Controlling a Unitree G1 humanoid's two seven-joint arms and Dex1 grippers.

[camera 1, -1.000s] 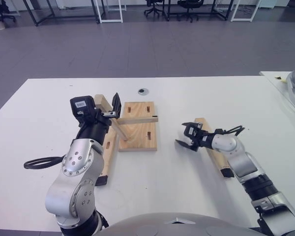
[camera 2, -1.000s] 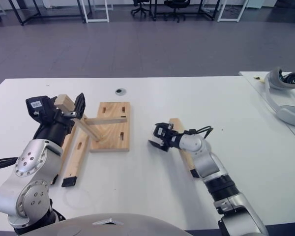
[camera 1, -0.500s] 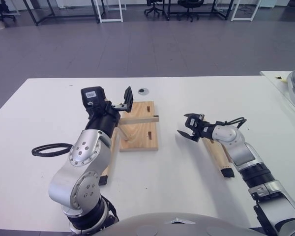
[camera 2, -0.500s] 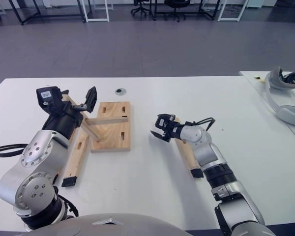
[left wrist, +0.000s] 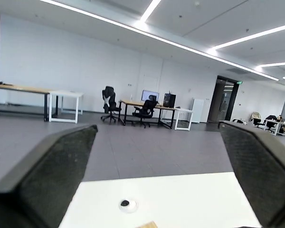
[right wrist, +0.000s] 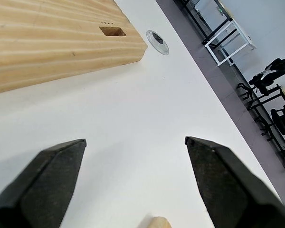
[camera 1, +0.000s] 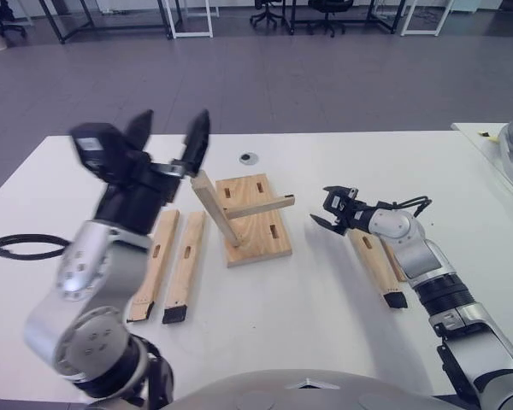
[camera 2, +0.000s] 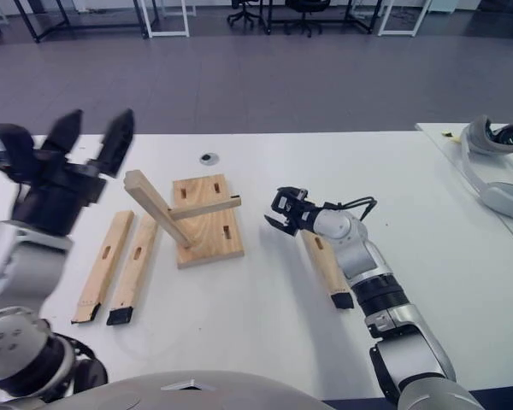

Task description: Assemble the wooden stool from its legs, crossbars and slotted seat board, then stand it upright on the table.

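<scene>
The left pincer (camera 1: 173, 130) has lifted away, spread open, leaving the seat board (camera 1: 269, 243) below to its right with one leg (camera 1: 215, 207) and a crossbar (camera 1: 261, 205) seemingly slotted in, while two legs (camera 1: 173, 265) beneath it and others (camera 1: 374, 260) behind the open right pincer (camera 1: 325, 210) await fitting.

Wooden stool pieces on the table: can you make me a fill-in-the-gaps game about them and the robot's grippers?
1. Left of the seat board, ___ loose legs lie flat side by side.
2. The left gripper and the right gripper both have their fingers ___.
3. The leg stuck into the seat board is ___, not straight up.
4. The left gripper is holding ___.

Missing words: two; open; tilted; nothing.
</scene>
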